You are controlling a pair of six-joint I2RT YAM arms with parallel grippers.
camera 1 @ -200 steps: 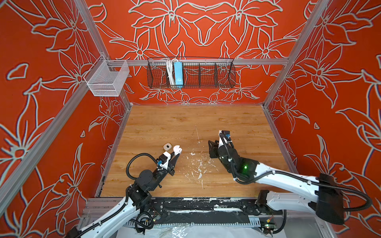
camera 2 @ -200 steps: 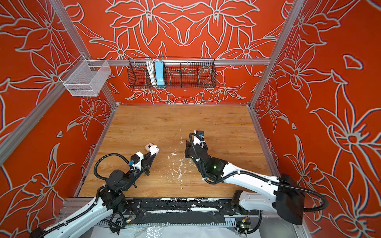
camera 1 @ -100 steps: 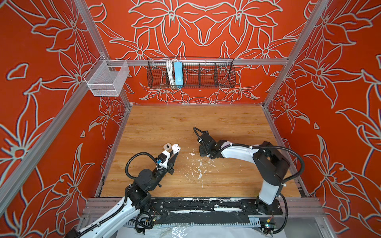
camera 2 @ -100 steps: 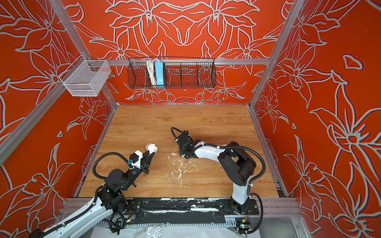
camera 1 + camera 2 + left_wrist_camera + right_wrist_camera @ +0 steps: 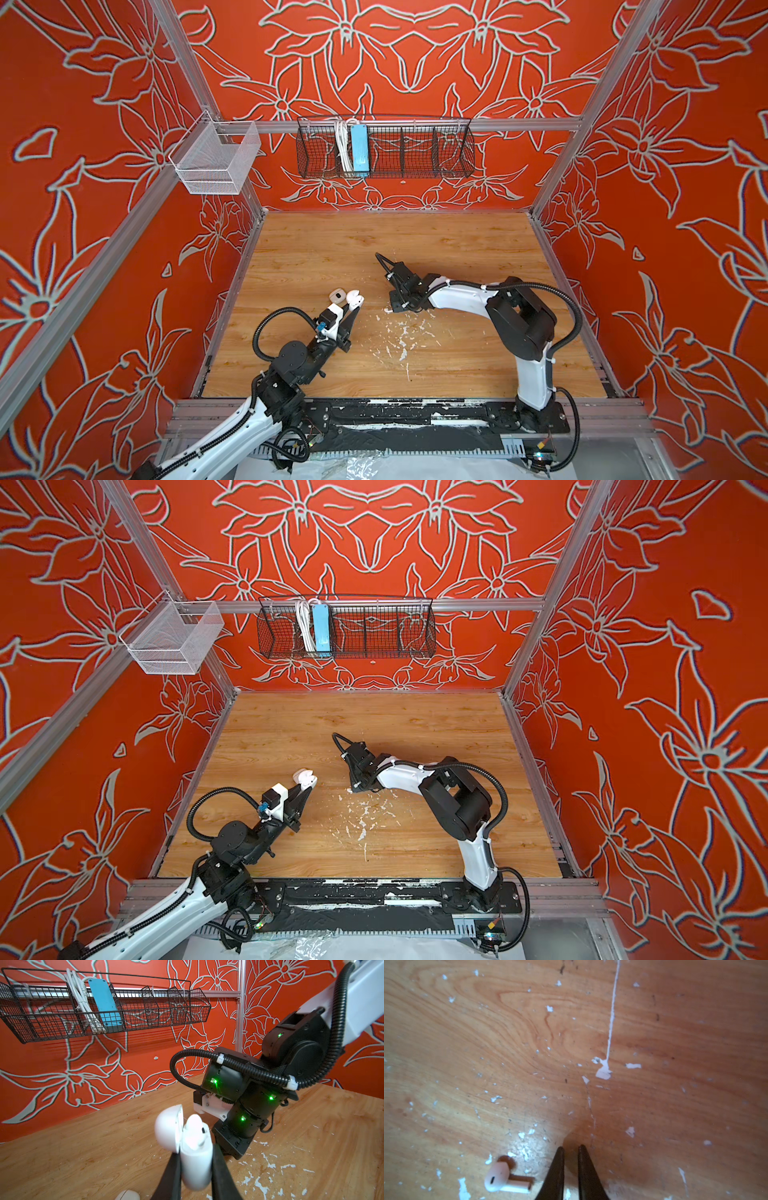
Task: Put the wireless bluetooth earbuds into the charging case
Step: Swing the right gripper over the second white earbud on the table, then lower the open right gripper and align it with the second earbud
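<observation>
closing further, right fingers (image 5: 556, 1172) miss earbud (image 5: 497, 1178) alongside

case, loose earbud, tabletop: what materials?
case: probably moulded plastic, smooth white, soft sheen, rounded shell.
loose earbud: likely glossy white plastic; smooth one-piece body, though blurred.
tabletop: wood or wood-look laminate, cannot tell which; grain pattern, scratched, white flecks.

Paint-flecked wooden table (image 5: 415, 241) with earbud (image 5: 500, 1178), small case (image 5: 337, 296)

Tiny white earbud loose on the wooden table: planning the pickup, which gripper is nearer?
Right. Right gripper: just beside the tiny white earbud. Left gripper: farther away, clamping the open white charging case.
</observation>
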